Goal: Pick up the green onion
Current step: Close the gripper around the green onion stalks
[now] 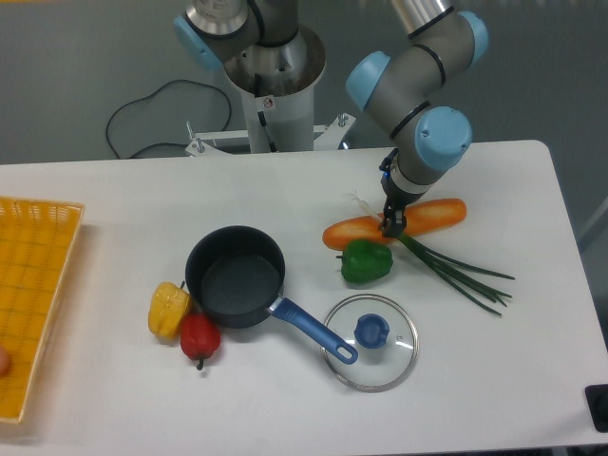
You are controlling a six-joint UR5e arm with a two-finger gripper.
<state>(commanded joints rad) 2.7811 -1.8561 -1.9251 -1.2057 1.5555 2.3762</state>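
Note:
The green onion (458,272) lies on the white table at the right, its dark stalks fanning toward the right edge. Its narrow end runs up under my gripper (390,228), and a pale root tip shows beyond the gripper at the upper left. The gripper points down with its fingers open above that narrow end, just in front of an orange carrot (435,215). The narrow end and the stalk tips rest on the table.
A green bell pepper (367,261) sits right beside the gripper on its left. A dark pot (196,269) with a blue handle, a glass lid (371,356), a yellow pepper (168,309) and a red pepper (199,335) lie further left. A yellow basket (33,304) is at the left edge.

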